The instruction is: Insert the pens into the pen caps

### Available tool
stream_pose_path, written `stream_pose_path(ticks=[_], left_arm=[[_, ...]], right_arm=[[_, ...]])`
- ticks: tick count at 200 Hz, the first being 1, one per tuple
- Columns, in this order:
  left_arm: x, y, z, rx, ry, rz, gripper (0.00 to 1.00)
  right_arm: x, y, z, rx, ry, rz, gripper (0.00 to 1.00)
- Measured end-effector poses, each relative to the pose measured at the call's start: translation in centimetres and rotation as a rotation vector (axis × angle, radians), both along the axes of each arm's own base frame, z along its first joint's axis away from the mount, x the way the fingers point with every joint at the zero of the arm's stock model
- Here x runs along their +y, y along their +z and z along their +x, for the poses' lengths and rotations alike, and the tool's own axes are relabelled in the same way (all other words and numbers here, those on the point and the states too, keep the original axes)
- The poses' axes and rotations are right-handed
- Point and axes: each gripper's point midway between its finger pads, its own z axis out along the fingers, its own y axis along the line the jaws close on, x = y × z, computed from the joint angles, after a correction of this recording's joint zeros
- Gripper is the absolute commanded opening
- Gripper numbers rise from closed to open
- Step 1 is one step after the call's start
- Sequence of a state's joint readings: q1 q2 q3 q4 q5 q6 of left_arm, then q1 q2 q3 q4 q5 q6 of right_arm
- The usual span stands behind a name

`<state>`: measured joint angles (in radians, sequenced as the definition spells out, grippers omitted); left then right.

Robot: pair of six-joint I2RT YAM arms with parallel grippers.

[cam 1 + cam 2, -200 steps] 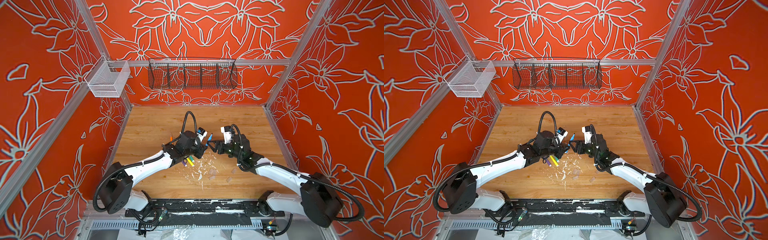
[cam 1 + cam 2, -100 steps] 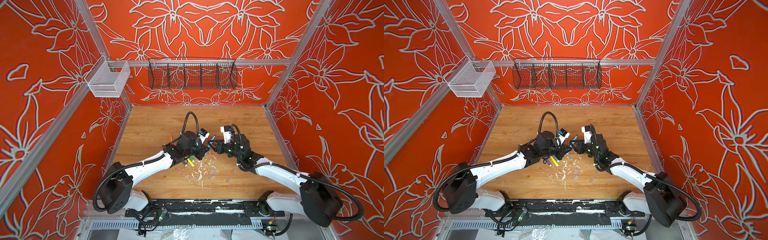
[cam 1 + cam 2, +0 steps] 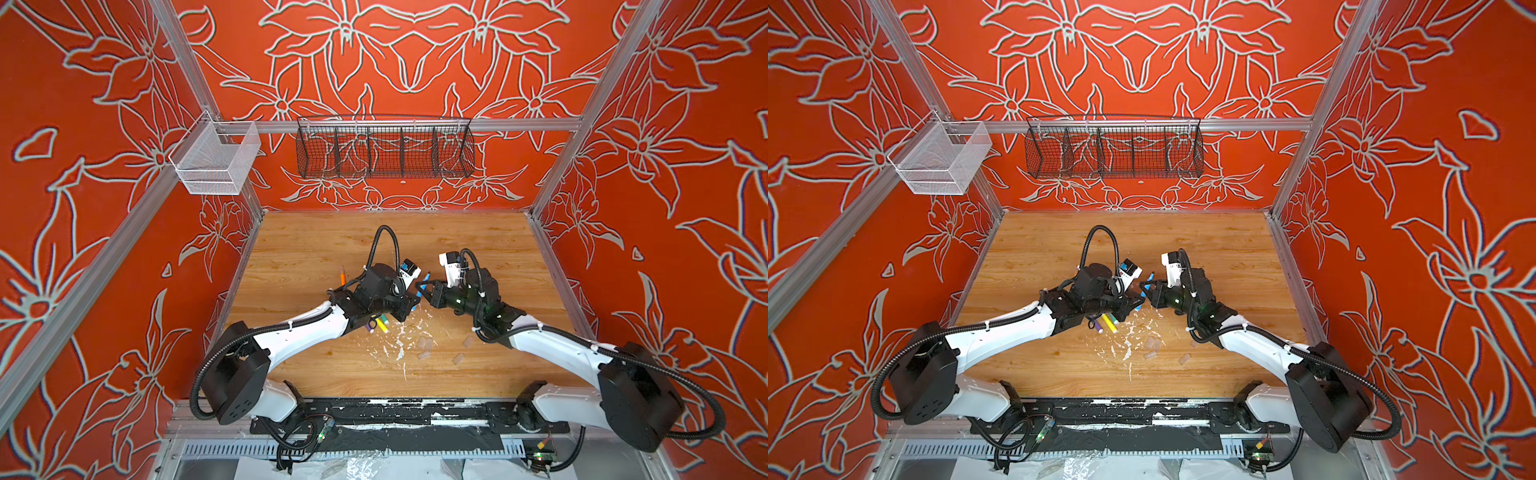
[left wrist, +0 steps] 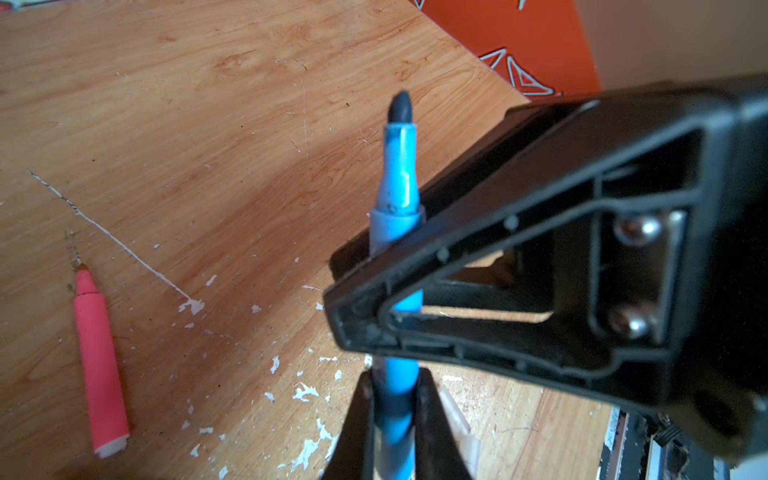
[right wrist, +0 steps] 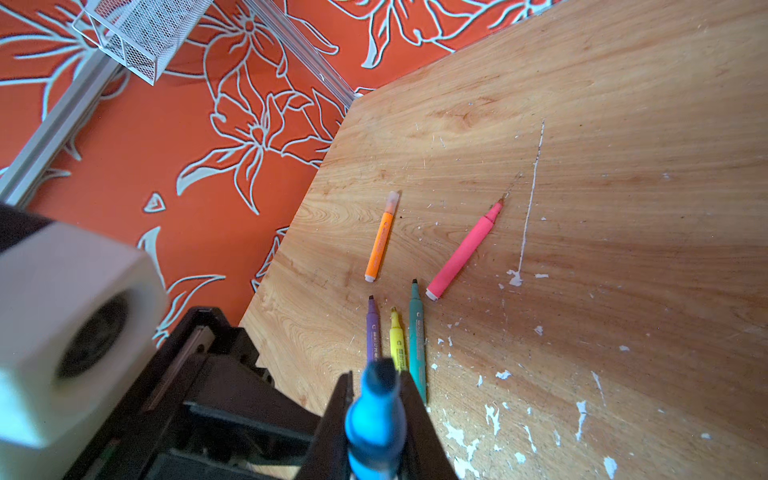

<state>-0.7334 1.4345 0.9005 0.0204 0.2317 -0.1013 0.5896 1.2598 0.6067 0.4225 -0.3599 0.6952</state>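
Observation:
The blue pen stands up off the table with both grippers on it. My left gripper is shut on its lower barrel. My right gripper is shut on the same blue pen, just below the dark tip. In both top views the two grippers meet at mid-table, left gripper and right gripper. Several clear pen caps lie loose on the wood in front of them. The pink pen, purple pen, yellow pen and green pen lie uncapped.
An orange pen with a clear cap on its tip lies near the table's left edge. White paint flecks mark the wood near the caps. A black wire basket hangs on the back rail and a white mesh bin on the left rail.
My right gripper has shut on the blue pen held by my left gripper. The left arm has barely moved.

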Motion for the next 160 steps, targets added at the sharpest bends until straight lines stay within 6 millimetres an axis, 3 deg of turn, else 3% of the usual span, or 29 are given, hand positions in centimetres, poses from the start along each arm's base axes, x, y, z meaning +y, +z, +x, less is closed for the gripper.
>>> stream_pose_path(ticks=[59,104,119,142,160], left_arm=[[0.0,-0.4,0.1,0.006,0.009,0.007,0.33],[0.0,-0.4,0.3,0.000,0.012,0.008,0.38],[0.0,-0.3,0.4,-0.006,0.017,0.006,0.33],[-0.1,-0.1,0.6,-0.012,0.024,-0.004,0.00],[0.0,-0.3,0.6,-0.014,0.024,-0.001,0.00]], right_arm=[[1.8,0.3,-1.2,-0.013,0.057,0.020,0.00],[2.4,1.5,-1.4,-0.035,0.075,0.064,0.00],[2.5,1.9,-1.4,-0.040,0.079,0.083,0.00],[2.7,2.1,-1.4,-0.040,0.087,0.103,0.00],[2.8,2.0,-1.5,-0.038,0.090,0.107,0.00]])
